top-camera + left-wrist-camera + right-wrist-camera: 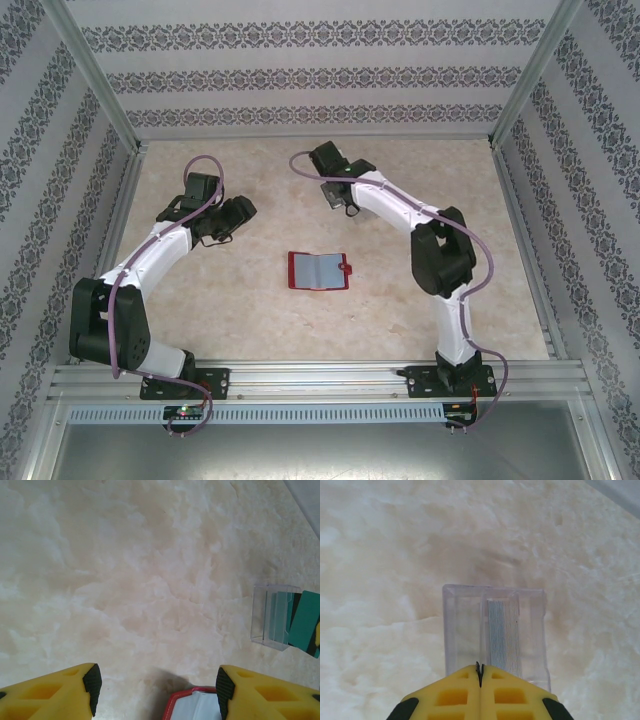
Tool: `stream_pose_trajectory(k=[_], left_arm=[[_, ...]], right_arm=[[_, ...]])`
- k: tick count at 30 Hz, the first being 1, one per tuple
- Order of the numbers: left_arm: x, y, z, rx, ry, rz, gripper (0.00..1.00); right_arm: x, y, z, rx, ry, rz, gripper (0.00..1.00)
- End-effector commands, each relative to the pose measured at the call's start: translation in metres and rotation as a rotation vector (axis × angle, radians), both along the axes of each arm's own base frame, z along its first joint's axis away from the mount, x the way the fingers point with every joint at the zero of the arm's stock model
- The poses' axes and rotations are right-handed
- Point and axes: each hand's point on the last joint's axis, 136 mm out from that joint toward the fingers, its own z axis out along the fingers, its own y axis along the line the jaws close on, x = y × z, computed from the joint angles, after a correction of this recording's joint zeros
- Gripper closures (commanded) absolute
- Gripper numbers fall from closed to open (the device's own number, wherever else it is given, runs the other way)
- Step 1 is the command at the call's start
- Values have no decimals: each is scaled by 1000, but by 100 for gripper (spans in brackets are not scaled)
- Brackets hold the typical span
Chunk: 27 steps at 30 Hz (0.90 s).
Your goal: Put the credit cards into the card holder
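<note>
The right gripper's (pixel 480 672) fingers are pressing shut, a teal credit card gripped between them, with the clear card holder (pixel 495 630) lying just beyond their tips, while the left gripper's (pixel 155 685) fingers are standing apart over bare table near the red wallet (pixel 192 705), the teal credit card (pixel 305 622) showing beside the holder, far to their right.

I can read no text from here. The card holder (pixel 495 635), just ahead of the jaws of the right gripper (pixel 479 669), shows only a strip of fine grey lines.

Cream marbled table (pixel 250 320), red wallet (pixel 319 270) lying near its middle, clear card holder (pixel 495 630) farther back
</note>
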Motion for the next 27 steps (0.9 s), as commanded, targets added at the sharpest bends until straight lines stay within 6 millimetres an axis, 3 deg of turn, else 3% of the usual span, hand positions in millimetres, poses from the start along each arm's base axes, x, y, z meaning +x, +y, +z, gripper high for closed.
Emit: stream_pose_trajectory(k=[1,6,11,14,18,23,27], left_arm=[[-2,-9,18,-22,-31,-69,36],[-10,-30,40,-76,-89,-221,35],[-23,-54,42,-202,-82,-330,34],[-42,-61,25,-205,-18,-393,33],[-66,-67,-19,-185,123,-410,34],[-85,-83,-62,-180,243,-458,39],[-94,-97,-82,-151,299,-502,43]], right_arm=[[-17,0,38,214,14,-27,100],[-45,-1,69,441,35,0,100],[-88,9,65,735,137,2,100],[-116,21,48,910,226,-37,100],[-149,44,19,1038,362,-19,100],[-168,60,-15,1110,434,-32,100],[-174,62,-40,1097,480,-43,100]])
